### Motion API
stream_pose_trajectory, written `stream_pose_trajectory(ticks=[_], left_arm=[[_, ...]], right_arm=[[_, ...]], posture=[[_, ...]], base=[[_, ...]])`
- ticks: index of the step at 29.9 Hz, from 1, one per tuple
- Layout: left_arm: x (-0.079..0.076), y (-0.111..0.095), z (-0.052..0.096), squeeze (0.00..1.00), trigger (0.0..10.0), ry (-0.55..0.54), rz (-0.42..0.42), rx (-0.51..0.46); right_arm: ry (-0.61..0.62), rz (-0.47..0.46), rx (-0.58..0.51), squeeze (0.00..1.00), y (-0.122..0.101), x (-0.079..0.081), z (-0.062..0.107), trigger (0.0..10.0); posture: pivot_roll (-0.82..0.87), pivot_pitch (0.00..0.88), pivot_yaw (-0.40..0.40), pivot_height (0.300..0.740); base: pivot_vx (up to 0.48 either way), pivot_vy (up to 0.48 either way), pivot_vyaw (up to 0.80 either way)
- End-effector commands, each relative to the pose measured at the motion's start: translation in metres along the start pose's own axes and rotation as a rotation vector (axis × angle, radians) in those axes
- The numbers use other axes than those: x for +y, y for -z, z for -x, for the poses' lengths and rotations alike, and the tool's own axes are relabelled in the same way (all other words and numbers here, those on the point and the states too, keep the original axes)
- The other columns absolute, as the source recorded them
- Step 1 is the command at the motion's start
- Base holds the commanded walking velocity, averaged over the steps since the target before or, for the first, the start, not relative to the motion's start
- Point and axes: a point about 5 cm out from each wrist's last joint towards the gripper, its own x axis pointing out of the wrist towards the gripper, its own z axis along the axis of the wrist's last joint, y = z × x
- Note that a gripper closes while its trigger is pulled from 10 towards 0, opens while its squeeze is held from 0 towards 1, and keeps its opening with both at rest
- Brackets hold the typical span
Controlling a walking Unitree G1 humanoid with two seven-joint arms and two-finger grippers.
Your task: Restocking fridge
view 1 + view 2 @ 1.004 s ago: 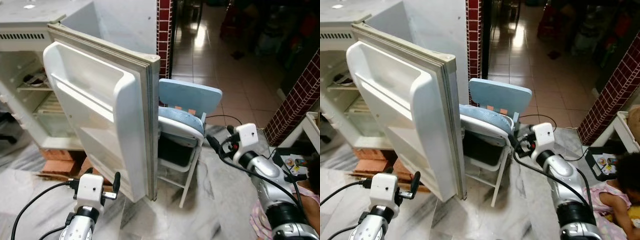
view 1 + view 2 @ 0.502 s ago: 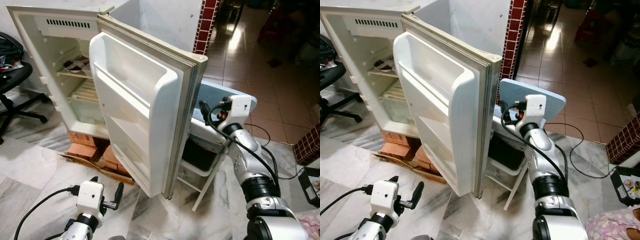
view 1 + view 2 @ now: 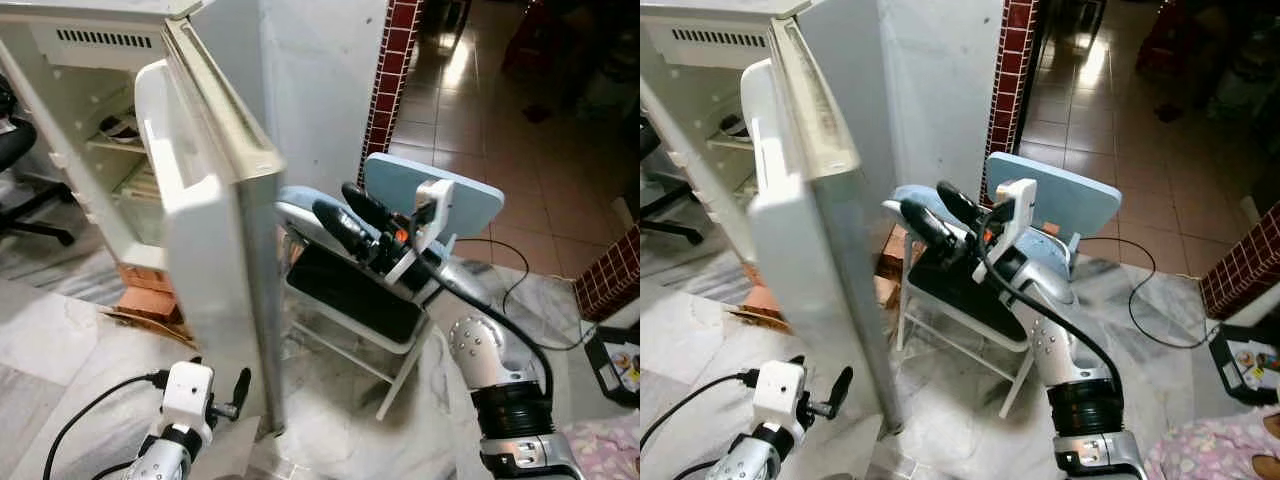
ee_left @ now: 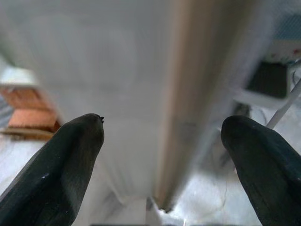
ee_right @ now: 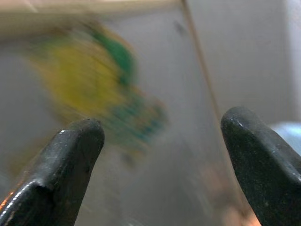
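Fridge [image 3: 60,90] stands at upper left of the head views, cabinet open, white shelves inside; a dark item sits on an upper shelf, too small to identify. Fridge door [image 3: 205,230] hangs open, seen nearly edge-on at left centre, running from the top of the frame down to the floor [image 3: 340,430]. Bricks [image 3: 150,290] lie under the cabinet base.

Right gripper [image 3: 345,215] is raised at frame centre, beside the door's outer face, above the seat of a folding chair [image 3: 440,195] with a pale blue back. Its two black fingers are spread apart, grasping nothing. In the right wrist view the fingers [image 5: 70,160] frame a blurred grey surface with a yellow-green patch; what that patch is cannot be told.

Left gripper [image 3: 225,395] is low at lower left, near the bottom edge of the door. Left wrist view shows its fingers [image 4: 66,165] released, wide apart, with the door's lower edge between them, not touching.

An office chair shows at the left edge.
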Motion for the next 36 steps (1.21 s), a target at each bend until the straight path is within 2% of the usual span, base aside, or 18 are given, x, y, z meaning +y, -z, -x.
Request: stream_pose_trajectory(ticks=[1, 2, 6, 7, 10, 14, 15, 16, 19, 21, 22, 26, 31, 36], left_arm=[[0.004, 0.004, -0.001, 0.0, 10.0, -0.008, -0.011, 0.006], [0.007, 0.01, -0.002, 0.0, 10.0, -0.026, -0.016, 0.016], [0.013, 0.013, -0.001, 0.0, 10.0, -0.094, -0.036, 0.006], [0.02, 0.014, 0.002, 0.0, 10.0, -0.156, -0.054, -0.005], [0.03, 0.019, 0.006, 0.0, 10.0, -0.227, -0.063, -0.01], [0.034, 0.02, 0.005, 0.0, 10.0, -0.249, -0.071, -0.032], [0.034, 0.017, 0.003, 0.0, 10.0, -0.248, -0.098, -0.059], [0.035, 0.014, 0.002, 0.0, 10.0, -0.247, -0.106, -0.074], [0.035, 0.005, -0.004, 0.0, 10.0, -0.257, -0.102, -0.113], [0.031, -0.031, -0.011, 0.0, 10.0, -0.272, -0.128, -0.214], [0.031, -0.031, -0.011, 0.0, 10.0, -0.272, -0.128, -0.214], [0.03, -0.059, -0.013, 0.0, 10.0, -0.283, -0.127, -0.29], [0.031, -0.077, -0.015, 0.0, 10.0, -0.297, -0.142, -0.328], [0.026, -0.098, -0.018, 0.0, 10.0, -0.305, -0.182, -0.361]], right_arm=[[0.108, 0.039, 0.01, 0.0, 0.0, -0.015, 0.008, 10.0], [0.175, 0.047, 0.01, 0.0, 0.001, -0.023, 0.012, 10.0], [0.183, 0.042, 0.014, 0.0, 0.004, -0.026, 0.015, 10.0], [0.192, 0.053, 0.03, 0.0, 0.007, -0.029, 0.017, 10.0], [0.218, 0.068, 0.041, 0.0, 0.011, -0.033, 0.018, 10.0], [0.268, 0.123, 0.037, 0.0, 0.012, -0.037, 0.019, 10.0], [0.331, 0.178, 0.018, 0.0, 0.011, -0.041, 0.022, 10.0], [0.365, 0.195, 0.011, 0.0, 0.01, -0.043, 0.024, 10.0], [0.434, 0.2, -0.002, 0.0, 0.013, -0.047, 0.03, 10.0], [0.495, 0.203, -0.011, 0.0, 0.019, -0.05, 0.043, 10.0], [0.495, 0.203, -0.011, 0.0, 0.019, -0.05, 0.043, 10.0], [0.542, 0.199, -0.031, 0.0, 0.025, -0.048, 0.053, 10.0], [0.594, 0.218, -0.035, 0.0, 0.029, -0.047, 0.06, 10.0], [0.671, 0.259, -0.039, 0.0, 0.035, -0.046, 0.071, 10.0]], posture=[[0.1, 0.0, -0.031, 0.74], [0.11, 0.0, -0.032, 0.74], [0.11, 0.0, -0.034, 0.74], [0.11, 0.0, -0.037, 0.74], [0.11, 0.0, -0.042, 0.74], [0.11, 0.0, -0.047, 0.74], [0.11, 0.0, -0.05, 0.74], [0.11, 0.0, -0.05, 0.74], [0.11, 0.0, -0.047, 0.74], [0.1, 0.0, -0.039, 0.74], [0.1, 0.0, -0.039, 0.74], [0.09, 0.0, -0.033, 0.74], [0.08, 0.0, -0.021, 0.74], [0.07, 0.0, -0.007, 0.74]], base=[[0.0, 0.0, 0.0], [0.0, 0.0, 0.0], [0.0, 0.0, 0.0], [0.0, 0.0, 0.0], [0.0, 0.0, 0.0], [0.0, 0.0, 0.0], [0.0, 0.0, 0.0], [0.0, 0.0, 0.0], [0.0, 0.0, 0.0], [0.0, 0.159, 0.0], [0.0, 0.319, 0.0], [0.0, 0.44, 0.0], [0.0, 0.48, 0.0], [0.0, 0.48, 0.0]])
